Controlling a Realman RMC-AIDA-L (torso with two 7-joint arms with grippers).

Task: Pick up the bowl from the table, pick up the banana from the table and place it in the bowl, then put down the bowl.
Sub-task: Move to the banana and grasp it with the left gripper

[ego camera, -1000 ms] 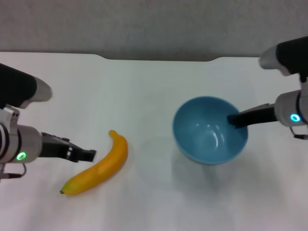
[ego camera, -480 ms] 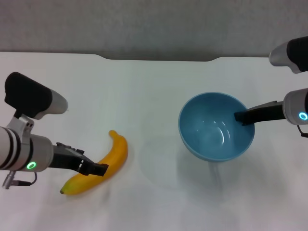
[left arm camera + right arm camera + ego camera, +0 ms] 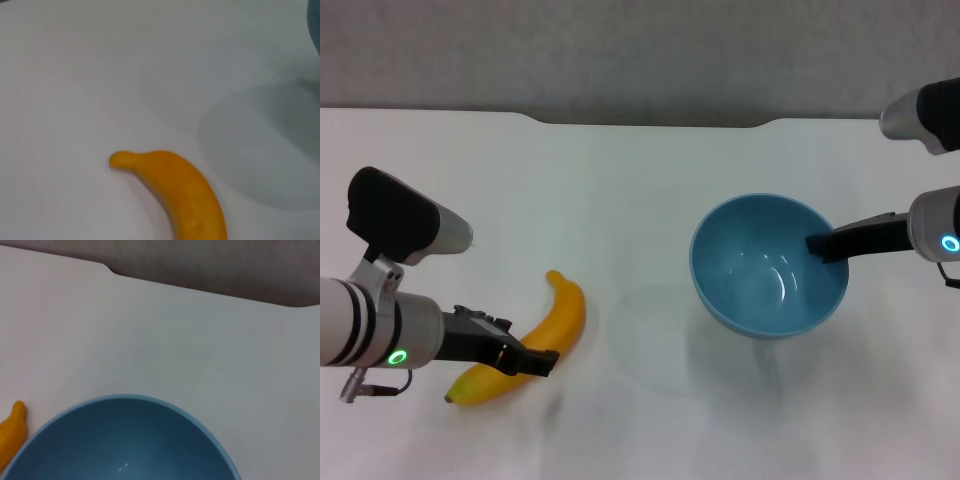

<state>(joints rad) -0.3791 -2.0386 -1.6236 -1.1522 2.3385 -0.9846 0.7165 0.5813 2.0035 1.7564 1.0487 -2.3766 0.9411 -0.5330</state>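
Head view: right gripper point(image 3: 817, 246) clamps the rim of the bowl point(image 3: 769, 266), held above the table point(image 3: 620, 180), shadow beneath. Left gripper point(image 3: 535, 360) sits at the banana point(image 3: 525, 343), not holding it, open or closed unclear. Bowl pickup looks done; banana and set-down remain. Left wrist: banana on white tabletop. Right wrist: bowl, grey wall point(image 3: 225, 265).

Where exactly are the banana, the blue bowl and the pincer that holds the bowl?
banana point(image 3: 552, 318): head view, on its yellow middle.
bowl point(image 3: 760, 285): head view, on the inside bottom.
right pincer point(image 3: 817, 246): head view, at its dark tip on the bowl's rim.
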